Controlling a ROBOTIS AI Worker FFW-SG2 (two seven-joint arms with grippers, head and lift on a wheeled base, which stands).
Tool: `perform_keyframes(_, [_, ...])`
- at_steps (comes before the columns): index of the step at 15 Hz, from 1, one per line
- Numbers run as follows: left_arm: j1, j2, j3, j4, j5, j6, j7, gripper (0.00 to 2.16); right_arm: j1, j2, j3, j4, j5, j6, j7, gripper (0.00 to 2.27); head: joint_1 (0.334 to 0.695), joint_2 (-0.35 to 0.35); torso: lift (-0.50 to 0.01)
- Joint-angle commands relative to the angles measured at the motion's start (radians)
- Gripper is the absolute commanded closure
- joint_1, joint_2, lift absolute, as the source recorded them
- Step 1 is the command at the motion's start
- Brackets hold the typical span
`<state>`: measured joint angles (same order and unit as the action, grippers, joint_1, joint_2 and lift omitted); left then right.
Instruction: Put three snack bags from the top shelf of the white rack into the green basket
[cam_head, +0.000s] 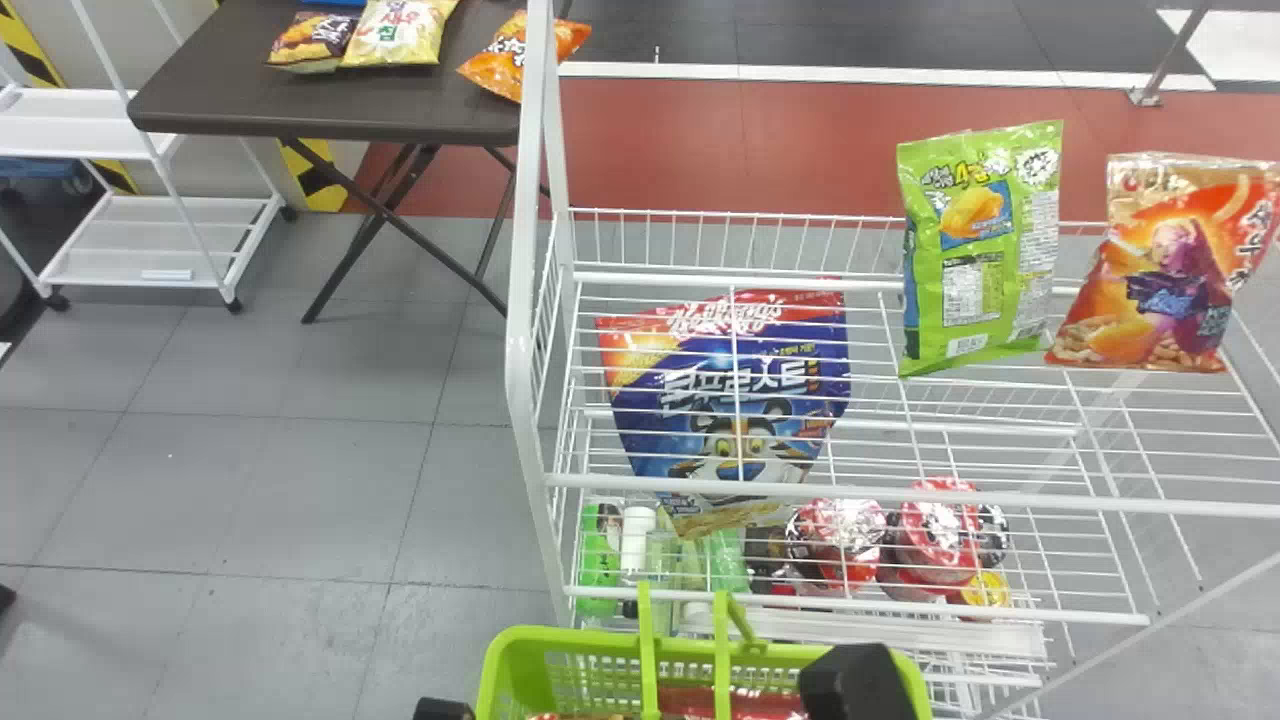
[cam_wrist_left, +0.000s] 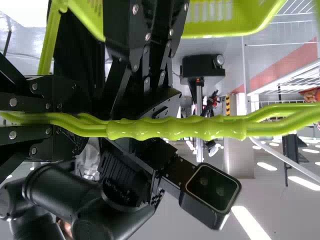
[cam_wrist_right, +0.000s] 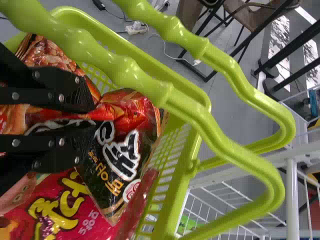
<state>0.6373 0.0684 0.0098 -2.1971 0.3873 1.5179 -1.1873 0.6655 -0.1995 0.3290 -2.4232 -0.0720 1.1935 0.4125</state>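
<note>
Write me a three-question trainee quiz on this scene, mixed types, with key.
1. What does the left hand hold? A) the basket handles; B) a snack bag; C) the rack's rail.
2. True or false: the right hand is down at the snack bags in the green basket.
3. Fill in, above or below: the blue bag is ____ the wires of the top shelf.

Key: 1 A; 2 true; 3 below.
</note>
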Motion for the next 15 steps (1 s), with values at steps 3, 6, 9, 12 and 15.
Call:
perform_keyframes(3, [-0.007,-0.001,-0.014,0.002,-0.004,-0.003,0.009,2.15,0.060,-0.001,-0.125,-0.079,-0.011,-0.013,0.003,0.05,0.695,-0.148,0.000])
perform_keyframes(6, [-0.008,-0.002,-0.017,0.003,-0.007,-0.003,0.011,2.15,0.074,0.006,-0.232,-0.100,-0.002,-0.093,0.002,0.07,0.695,-0.315,0.000])
perform_keyframes(9, [-0.010,-0.001,-0.014,0.002,-0.007,0.000,0.012,2.15,0.074,0.057,-0.352,-0.119,-0.011,-0.173,0.003,0.07,0.695,-0.350,0.000])
perform_keyframes(12, [-0.013,0.001,-0.017,0.000,-0.007,0.003,0.015,2.15,0.031,0.127,-0.475,-0.119,-0.088,-0.403,-0.015,0.07,0.695,-0.350,0.000])
perform_keyframes(15, [-0.015,0.001,-0.019,0.000,-0.008,0.003,0.020,2.15,-0.149,0.146,-0.495,0.058,-0.058,-0.670,-0.100,0.07,0.695,-0.350,0.000])
